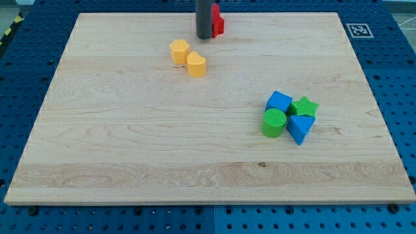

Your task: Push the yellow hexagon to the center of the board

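The yellow hexagon [179, 51] lies on the wooden board [130, 143] in the upper left-centre part. A second yellow block, heart-like in shape [196, 65], touches it at its lower right. My tip [205, 36] is the end of a dark rod near the view's top, up and to the right of the yellow hexagon and apart from it. A red block [217, 21] sits right behind the rod, partly hidden by it; its shape cannot be made out.
A cluster on the right holds a blue cube-like block [279, 102], a green star [304, 106], a green cylinder [274, 123] and a blue triangular block [299, 127], all touching. A marker tag [358, 30] sits off the top right corner.
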Motion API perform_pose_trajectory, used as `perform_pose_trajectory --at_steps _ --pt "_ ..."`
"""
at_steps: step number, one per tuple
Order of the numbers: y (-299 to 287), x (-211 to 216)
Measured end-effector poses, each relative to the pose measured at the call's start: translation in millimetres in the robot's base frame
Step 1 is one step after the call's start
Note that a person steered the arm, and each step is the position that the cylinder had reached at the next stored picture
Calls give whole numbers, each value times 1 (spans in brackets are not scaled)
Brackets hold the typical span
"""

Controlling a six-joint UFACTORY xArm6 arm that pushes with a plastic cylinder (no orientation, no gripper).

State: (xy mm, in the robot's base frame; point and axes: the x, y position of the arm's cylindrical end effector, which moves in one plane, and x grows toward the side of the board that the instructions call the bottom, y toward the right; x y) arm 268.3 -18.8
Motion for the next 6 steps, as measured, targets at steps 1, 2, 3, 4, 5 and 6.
perform_pose_trajectory --at_steps 1,2,3,4,5,6 --pt "-32 0" --pt "-35 0" --pt "-37 1" --pt "-49 13" --pt "-50 60" --pt "-50 116"
